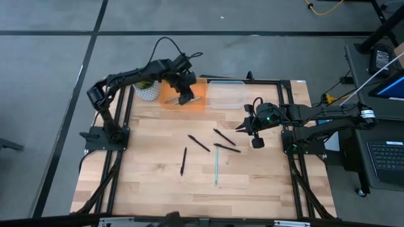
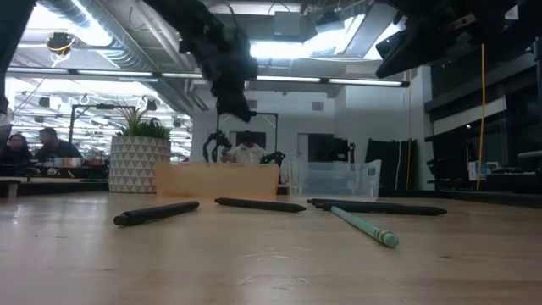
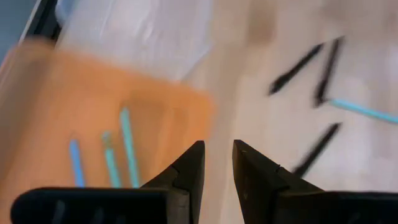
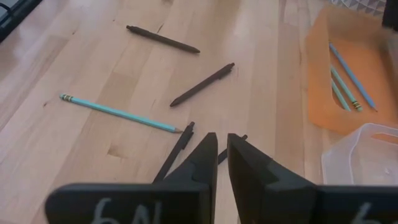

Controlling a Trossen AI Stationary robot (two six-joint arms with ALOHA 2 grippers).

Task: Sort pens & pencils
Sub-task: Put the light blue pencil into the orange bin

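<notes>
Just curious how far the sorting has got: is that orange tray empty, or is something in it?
Not empty. The orange tray holds three light blue pencils, seen lying inside it in both wrist views.

Matt wooden table point(image 1: 265, 183) (clear plastic bin point(image 1: 225, 94))

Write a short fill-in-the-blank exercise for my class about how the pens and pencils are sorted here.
1. The orange tray holds ____ light blue pencils.
2. One light blue pencil still lies on the ____.
3. The clear bin beside the tray is ____.
4. The left gripper hovers above the ____ tray.

Missing words: three; table; empty; orange
</notes>
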